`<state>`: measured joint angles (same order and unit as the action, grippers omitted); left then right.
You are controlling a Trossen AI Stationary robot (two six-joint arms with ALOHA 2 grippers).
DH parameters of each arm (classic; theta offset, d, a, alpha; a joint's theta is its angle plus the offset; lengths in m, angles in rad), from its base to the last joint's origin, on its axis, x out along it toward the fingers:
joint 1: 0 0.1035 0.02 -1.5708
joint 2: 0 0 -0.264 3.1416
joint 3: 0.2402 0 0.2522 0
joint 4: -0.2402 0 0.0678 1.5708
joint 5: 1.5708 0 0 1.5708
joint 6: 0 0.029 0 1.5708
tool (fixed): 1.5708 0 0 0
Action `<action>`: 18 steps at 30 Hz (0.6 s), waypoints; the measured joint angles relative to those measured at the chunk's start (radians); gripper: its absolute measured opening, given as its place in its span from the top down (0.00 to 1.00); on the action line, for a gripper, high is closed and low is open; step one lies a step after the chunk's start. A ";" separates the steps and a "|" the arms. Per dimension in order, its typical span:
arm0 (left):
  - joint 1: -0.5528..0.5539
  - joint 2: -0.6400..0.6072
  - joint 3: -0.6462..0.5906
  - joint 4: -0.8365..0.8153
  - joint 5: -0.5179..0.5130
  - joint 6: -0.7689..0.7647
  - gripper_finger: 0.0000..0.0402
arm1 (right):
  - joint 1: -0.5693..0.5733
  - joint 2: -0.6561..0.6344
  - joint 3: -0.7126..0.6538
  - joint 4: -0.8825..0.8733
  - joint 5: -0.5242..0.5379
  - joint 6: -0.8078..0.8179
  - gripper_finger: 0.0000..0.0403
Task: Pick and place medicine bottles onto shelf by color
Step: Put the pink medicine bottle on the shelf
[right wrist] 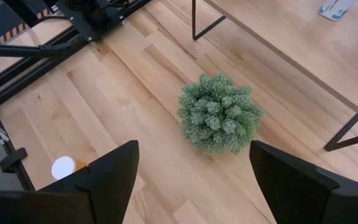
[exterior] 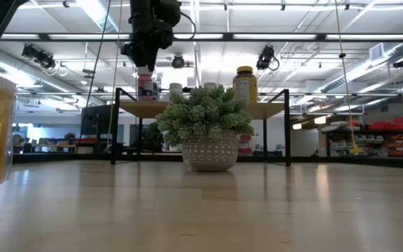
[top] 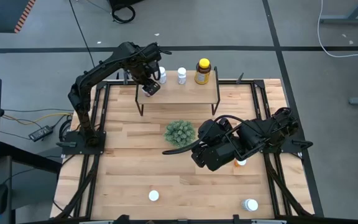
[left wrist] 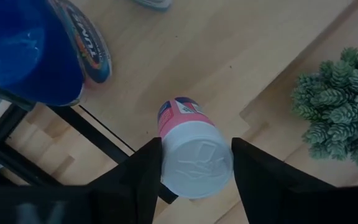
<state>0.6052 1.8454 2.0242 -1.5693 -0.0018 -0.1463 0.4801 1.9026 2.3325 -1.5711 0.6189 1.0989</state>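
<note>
A: High view, item one: left gripper (top: 150, 86) is hanging over the left end of the shelf (top: 191, 94), clamping a pink bottle (top: 149, 89) by its white cap.

B: Left wrist view is agreeing: fingers (left wrist: 143, 177) are pressing both sides of the cap, pink bottle (left wrist: 188, 149) hanging cap-up, long axis roughly vertical, base pointing down at the shelf edge.

A: Item two: blue bottle (left wrist: 27, 50) is standing just beside it on the shelf. White bottle (top: 181, 76) and amber bottle (top: 202, 71) are standing further along, upright.

B: Item three: right gripper (top: 215, 149) is waiting over the bench (top: 129, 162), fingers spread wide, holding nothing. Plant (top: 179, 132) is sitting nearby. Three bottles are waiting on the bench.

A: Risk, as I am judging it: the base is hovering near the shelf's front edge, so a release here could be tipping it off. The blue neighbour could also be getting knocked.

B: Also, the grip is sitting on the cap only, so the body could be swinging.
</note>
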 joint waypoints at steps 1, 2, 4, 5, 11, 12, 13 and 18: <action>0.000 -0.001 -0.005 -0.003 0.005 -0.002 0.55 | 0.000 0.000 0.000 0.000 -0.001 -0.002 0.22; 0.000 -0.001 -0.009 -0.002 0.009 -0.002 0.55 | 0.000 0.000 0.000 0.000 -0.003 -0.004 0.22; 0.000 -0.001 -0.025 -0.001 0.009 0.004 0.55 | 0.000 0.000 0.000 0.000 -0.004 -0.004 0.22; 0.001 -0.001 -0.036 -0.002 0.006 0.006 0.54 | 0.000 0.000 0.000 0.000 -0.004 -0.004 0.22; 0.010 -0.005 -0.073 0.000 0.006 0.017 0.52 | 0.000 0.000 0.000 0.000 -0.004 0.002 0.22; 0.010 -0.004 -0.073 0.003 0.005 0.023 0.52 | 0.000 0.000 0.000 0.000 -0.004 0.005 0.22; 0.010 -0.004 -0.073 0.005 0.003 0.026 0.53 | 0.000 0.000 0.000 0.000 -0.004 0.005 0.22; 0.016 -0.004 -0.074 0.006 0.006 0.028 0.53 | 0.000 0.000 0.000 0.000 -0.003 0.001 0.22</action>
<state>0.6209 1.8412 1.9503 -1.5633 0.0045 -0.1181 0.4801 1.9026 2.3325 -1.5711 0.6155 1.0996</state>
